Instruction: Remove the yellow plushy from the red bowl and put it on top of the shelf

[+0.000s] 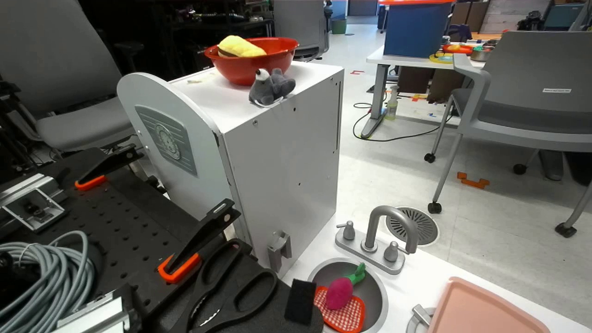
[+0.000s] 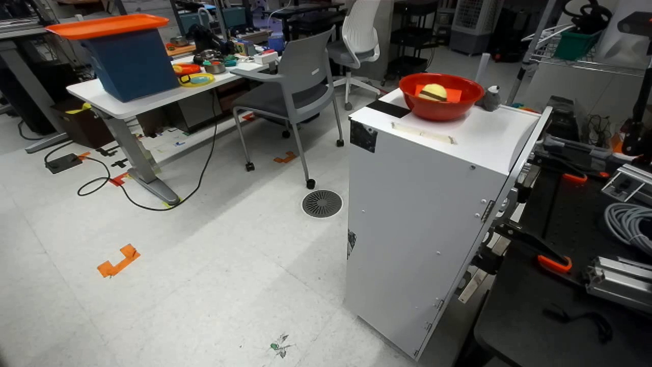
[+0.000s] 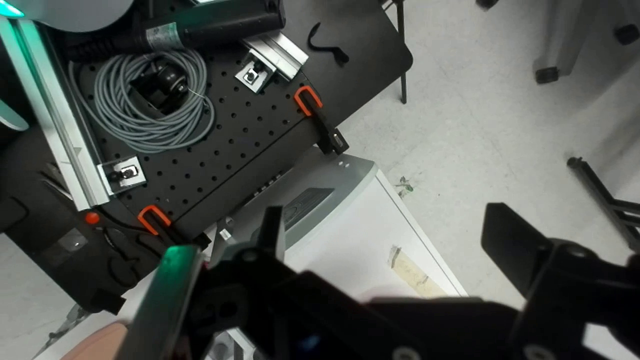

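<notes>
Wrist view: the gripper (image 3: 385, 215), fingers spread wide w/ nothing btwn, the white shelf (image 3: 355, 240) beyond. In an exterior view, the yellow plushy (image 1: 239, 47) sits in the red bowl (image 1: 249, 64), a grey toy (image 1: 270, 88) just outside; pickup is prob. the step, best done straight down, pinching the upper part, lifting clear of the rim, then lowering well in from the shelf's edge. Plump, ridged. In an exterior view, rounded end shows, dark-striped, beside a flat orange piece (image 2: 455, 95); joined or sep., can't tell.
</notes>
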You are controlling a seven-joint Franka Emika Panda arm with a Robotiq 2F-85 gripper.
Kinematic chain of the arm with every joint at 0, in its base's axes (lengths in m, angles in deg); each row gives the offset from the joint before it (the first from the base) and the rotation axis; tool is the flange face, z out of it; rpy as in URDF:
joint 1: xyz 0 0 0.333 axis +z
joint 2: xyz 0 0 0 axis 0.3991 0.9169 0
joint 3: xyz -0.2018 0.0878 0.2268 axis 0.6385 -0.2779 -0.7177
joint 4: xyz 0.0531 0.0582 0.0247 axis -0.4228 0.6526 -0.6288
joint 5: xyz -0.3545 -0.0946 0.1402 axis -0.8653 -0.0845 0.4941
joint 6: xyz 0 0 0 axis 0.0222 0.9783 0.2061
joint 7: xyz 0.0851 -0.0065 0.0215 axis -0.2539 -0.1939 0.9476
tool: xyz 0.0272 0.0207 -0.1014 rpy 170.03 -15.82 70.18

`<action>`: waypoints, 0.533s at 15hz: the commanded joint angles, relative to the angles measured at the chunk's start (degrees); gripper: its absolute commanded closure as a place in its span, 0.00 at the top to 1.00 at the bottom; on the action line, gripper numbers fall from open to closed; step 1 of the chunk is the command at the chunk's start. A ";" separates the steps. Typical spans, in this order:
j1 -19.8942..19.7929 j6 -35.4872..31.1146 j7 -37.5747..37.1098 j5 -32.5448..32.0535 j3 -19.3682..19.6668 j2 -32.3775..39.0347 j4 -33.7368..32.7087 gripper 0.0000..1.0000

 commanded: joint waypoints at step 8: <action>-0.87 2.03 10.93 -21.59 -1.32 8.07 -4.56 1.00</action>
